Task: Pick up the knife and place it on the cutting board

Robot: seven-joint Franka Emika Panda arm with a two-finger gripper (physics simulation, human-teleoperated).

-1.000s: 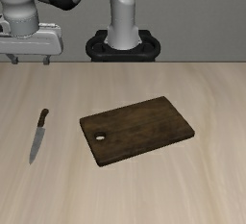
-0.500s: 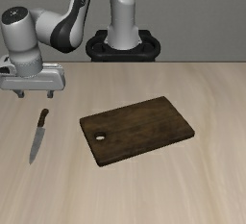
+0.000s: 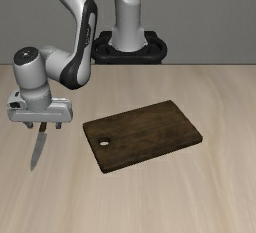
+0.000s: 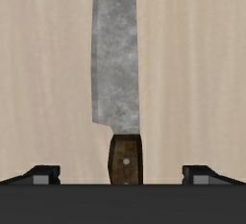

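Observation:
The knife (image 3: 37,152) lies flat on the wooden table, toward the exterior view's left, its grey blade (image 4: 116,55) pointing away from the robot and its brown riveted handle (image 4: 125,161) under my hand. My gripper (image 3: 42,127) hangs just above the handle, open. In the wrist view the handle sits centred in the gripper (image 4: 123,175), and the fingertips (image 4: 43,173) stand well clear of it on both sides. The dark wooden cutting board (image 3: 145,135), with a hole at one corner, lies to the exterior view's right of the knife.
The robot's black base (image 3: 128,49) stands at the table's far edge. Light wooden tabletop (image 3: 200,192) stretches around the board and the knife.
My hand has come down from high above the table and moved forward, and now sits low over the knife's handle. The knife and the board have not moved.

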